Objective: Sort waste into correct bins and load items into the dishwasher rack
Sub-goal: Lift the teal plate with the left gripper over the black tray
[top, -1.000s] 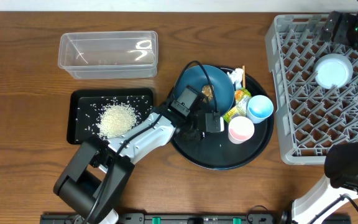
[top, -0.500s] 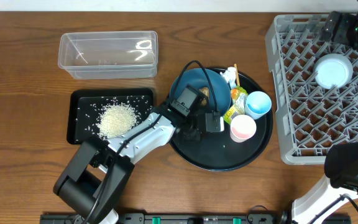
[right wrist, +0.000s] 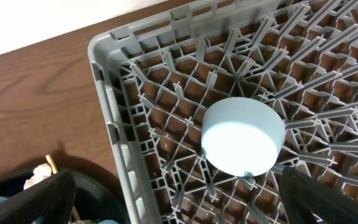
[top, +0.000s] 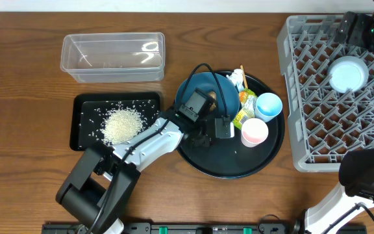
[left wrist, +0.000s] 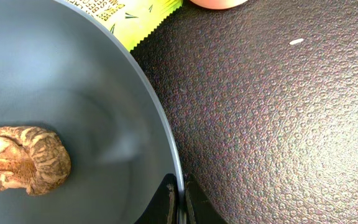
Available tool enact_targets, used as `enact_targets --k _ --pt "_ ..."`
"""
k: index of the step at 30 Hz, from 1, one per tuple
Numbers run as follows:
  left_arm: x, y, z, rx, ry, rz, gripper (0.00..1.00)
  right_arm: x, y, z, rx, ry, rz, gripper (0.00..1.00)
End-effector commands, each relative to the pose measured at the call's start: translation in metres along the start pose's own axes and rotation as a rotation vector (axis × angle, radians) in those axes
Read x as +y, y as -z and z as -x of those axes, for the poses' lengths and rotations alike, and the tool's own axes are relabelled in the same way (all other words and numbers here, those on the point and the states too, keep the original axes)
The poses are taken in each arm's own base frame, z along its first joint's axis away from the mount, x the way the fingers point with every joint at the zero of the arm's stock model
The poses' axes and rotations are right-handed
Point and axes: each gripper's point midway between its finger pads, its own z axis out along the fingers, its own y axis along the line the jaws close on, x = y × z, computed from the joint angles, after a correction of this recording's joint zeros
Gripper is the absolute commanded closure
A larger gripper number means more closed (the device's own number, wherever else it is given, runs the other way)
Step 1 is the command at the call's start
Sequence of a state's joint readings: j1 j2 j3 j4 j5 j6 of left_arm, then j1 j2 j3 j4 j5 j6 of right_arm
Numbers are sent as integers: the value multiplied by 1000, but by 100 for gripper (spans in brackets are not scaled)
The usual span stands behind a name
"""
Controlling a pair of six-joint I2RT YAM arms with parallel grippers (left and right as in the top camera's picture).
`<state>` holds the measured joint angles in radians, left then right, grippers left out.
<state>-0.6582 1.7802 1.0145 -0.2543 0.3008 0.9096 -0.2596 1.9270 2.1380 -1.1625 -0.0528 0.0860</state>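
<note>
My left gripper [top: 214, 125] is shut on the rim of the dark blue plate [top: 229, 91], which is tilted over the round black tray. The left wrist view shows the jaws [left wrist: 180, 202] pinching the plate [left wrist: 73, 93], with the brown food lump [left wrist: 20, 158] lying in it. The printed wrapper [top: 245, 110] lies beside the plate, next to the pink cup [top: 253, 132] and the light blue cup [top: 269, 107]. A white tissue [top: 239, 79] and the chopstick [top: 243, 70] lie to the right of the plate. The white bowl [top: 348, 73] sits upside down in the grey rack [top: 304, 97]. My right gripper [right wrist: 179, 199] is open and empty above the rack. I cannot make out the white utensil.
The shallow black tray [top: 86, 107] at the left holds a heap of rice [top: 122, 123]. The clear tub [top: 112, 57] stands behind it. The round black tray [top: 239, 162] lies between the bins and the rack.
The plate has shifted slightly in my left gripper, and the lump has slid a little left. The cups, wrapper and chopstick have moved a little toward the back. The right arm has not moved.
</note>
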Motion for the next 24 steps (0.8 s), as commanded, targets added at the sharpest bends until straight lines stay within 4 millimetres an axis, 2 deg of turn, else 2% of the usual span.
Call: enact_targets --k 1,9,24 --pt "7 9 9 -24 53 24 94 -3 7 4 -18 7 0 1" --pt "14 28 22 -70 142 65 94 -3 7 4 -18 7 0 1" --pt "29 87 55 -211 289 164 94 -3 7 4 -17 7 0 1"
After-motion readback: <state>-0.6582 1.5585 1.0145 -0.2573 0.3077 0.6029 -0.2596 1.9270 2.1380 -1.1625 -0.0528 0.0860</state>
